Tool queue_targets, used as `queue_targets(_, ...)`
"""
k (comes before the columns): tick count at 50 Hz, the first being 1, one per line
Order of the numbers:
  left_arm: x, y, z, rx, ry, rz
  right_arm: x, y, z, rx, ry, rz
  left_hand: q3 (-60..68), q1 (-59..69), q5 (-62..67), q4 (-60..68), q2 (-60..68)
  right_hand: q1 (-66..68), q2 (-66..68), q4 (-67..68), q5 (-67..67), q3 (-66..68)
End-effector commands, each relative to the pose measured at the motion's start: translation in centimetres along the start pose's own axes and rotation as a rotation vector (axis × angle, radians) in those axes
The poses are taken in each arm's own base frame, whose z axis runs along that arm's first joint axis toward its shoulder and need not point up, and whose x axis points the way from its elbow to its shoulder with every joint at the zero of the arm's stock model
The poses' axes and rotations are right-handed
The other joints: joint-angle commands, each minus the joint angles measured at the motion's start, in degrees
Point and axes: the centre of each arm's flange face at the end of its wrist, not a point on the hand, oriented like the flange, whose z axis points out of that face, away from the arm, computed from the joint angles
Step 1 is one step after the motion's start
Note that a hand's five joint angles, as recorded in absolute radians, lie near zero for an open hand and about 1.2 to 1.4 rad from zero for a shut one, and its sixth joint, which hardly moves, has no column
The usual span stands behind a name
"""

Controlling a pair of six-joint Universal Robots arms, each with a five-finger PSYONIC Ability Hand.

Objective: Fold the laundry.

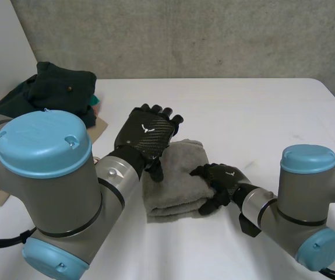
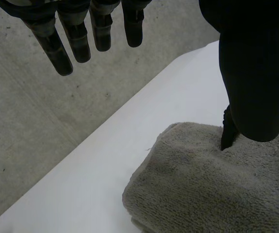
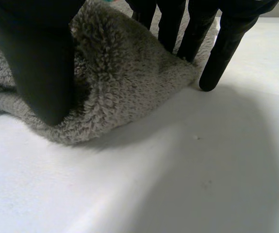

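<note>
Laundry lay in two places on the white table. A grey terry towel, folded into a thick pad, sat about midway between the left and right edges and closer to the near edge than the far one. A heap of dark green clothes was piled at the far left corner, well apart from the towel, with the concrete wall behind.

The left hand was over the far left part of the towel. Seen from its own wrist, its fingers were straight and spread, held clear of the cloth and reaching out toward the concrete wall. Only its thumb came down, the tip hanging above the pile. It grasped nothing.

The right hand was at the towel's right edge, near the front corner. From its wrist camera, the thumb stood on one side of a raised bunch of towel and the fingers dug in on the other, pinching the cloth between them. The outermost fingertip rested on the table just beside the towel's edge.
</note>
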Motion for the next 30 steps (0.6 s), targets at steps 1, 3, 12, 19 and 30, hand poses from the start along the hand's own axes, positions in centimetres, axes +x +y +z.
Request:
queue_targets(1,0.0,0.0,0.0,0.002,-0.001,0.000,0.6,-0.3,0.0,0.032,0.051,0.001,-0.60,-0.12,-1.34,-0.20,-0.24,49.62,45.22,42.65,43.83,44.98)
queue_targets(3,0.0,0.0,0.0,0.002,-0.001,0.000,0.8,-0.6,0.1,0.049,0.060,-0.003,-0.60,-0.13,-1.34,-0.20,-0.24,49.67,45.27,42.70,43.88,45.03)
queue_targets(12,0.0,-0.1,0.0,0.006,-0.001,0.000,2.2,-4.1,2.2,0.181,0.144,-0.034,-0.60,-0.13,-1.34,-0.20,-0.24,49.67,45.27,42.70,43.88,45.03)
queue_targets(19,-0.3,-0.4,0.3,0.023,-0.013,-0.001,5.4,-7.8,6.1,0.300,0.199,-0.034,-0.60,-0.13,-1.34,-0.20,-0.24,49.67,45.27,42.70,43.88,45.03)
queue_targets(30,-0.9,0.0,0.7,0.008,-0.029,-0.003,6.1,-6.9,5.6,0.167,0.154,-0.040,-0.60,-0.13,-1.34,-0.20,-0.24,-5.43,-9.82,-12.40,-11.21,-10.06)
